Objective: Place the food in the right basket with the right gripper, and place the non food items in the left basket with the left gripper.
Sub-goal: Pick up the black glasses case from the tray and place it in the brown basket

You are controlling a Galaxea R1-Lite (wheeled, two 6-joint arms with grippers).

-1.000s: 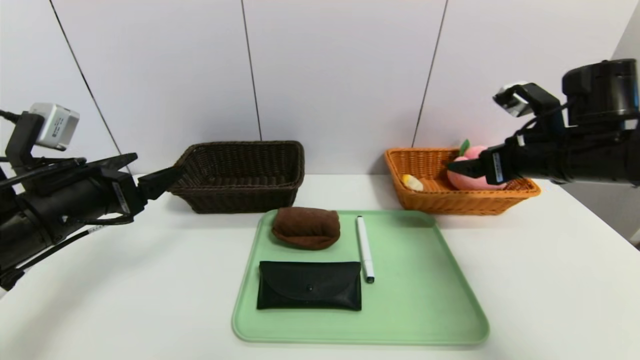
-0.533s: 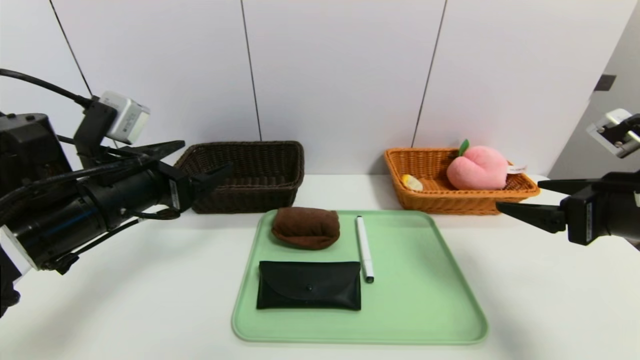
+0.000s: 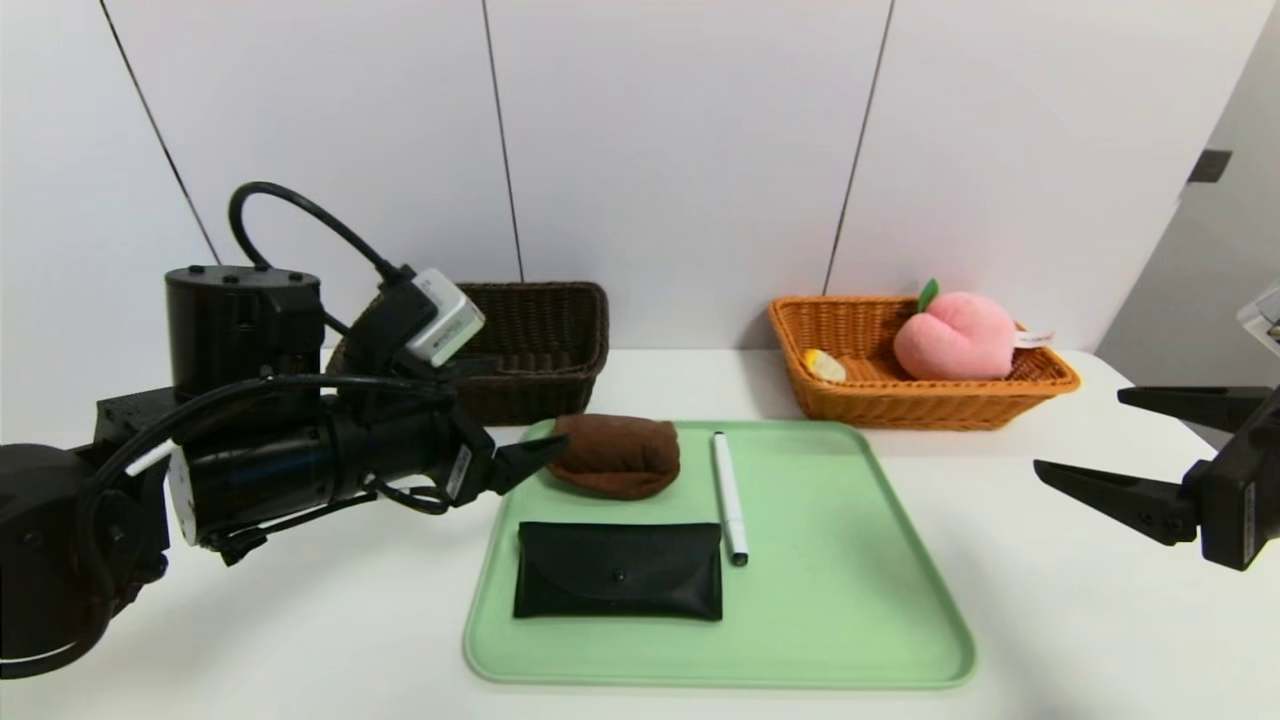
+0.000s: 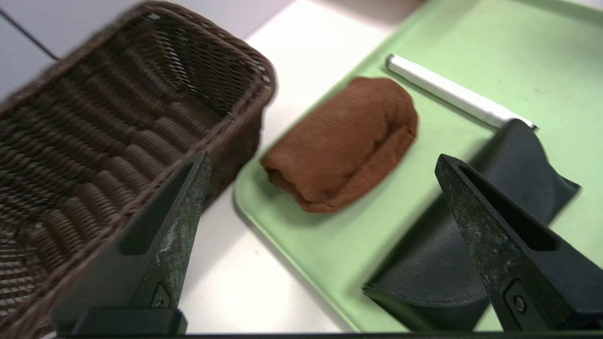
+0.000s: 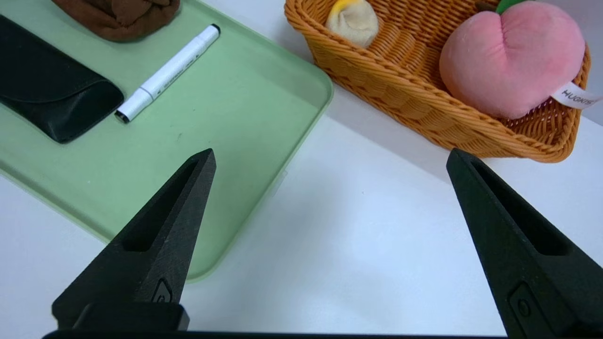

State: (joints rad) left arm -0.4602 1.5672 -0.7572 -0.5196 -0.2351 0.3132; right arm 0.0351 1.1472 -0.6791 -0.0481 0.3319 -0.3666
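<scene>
A: Biggest first. White tabletop [image 3: 1050, 600], green tray [image 3: 850, 600] front and centre on it.
B: Baskets?
A: Dark brown left basket [image 3: 545, 340] at the back left, nothing visible inside. Orange right basket [image 3: 900, 405] at the back right, holding the pink plush peach [image 3: 955, 335] and the small orange-and-white piece [image 3: 824, 365] at its left end.
B: Arms?
A: Left gripper [image 4: 322, 162] hovers over the tray's back-left corner, fingers [image 4: 174, 212] spread wide, gripping nothing, tip just beside the brown cloth bundle [image 3: 615, 455]. Right gripper [image 5: 330, 155] is off at the right edge above bare tabletop, fingers [image 5: 160, 235] splayed apart, nothing between them, well apart from the orange basket.
B: Tray contents?
A: Black snap pouch [image 3: 618, 570] flat at the front left, the cloth bundle behind it, white marker pen [image 3: 729, 495] just right of both, lying front to back with its dark tip toward the front. All three lie on the tray.
</scene>
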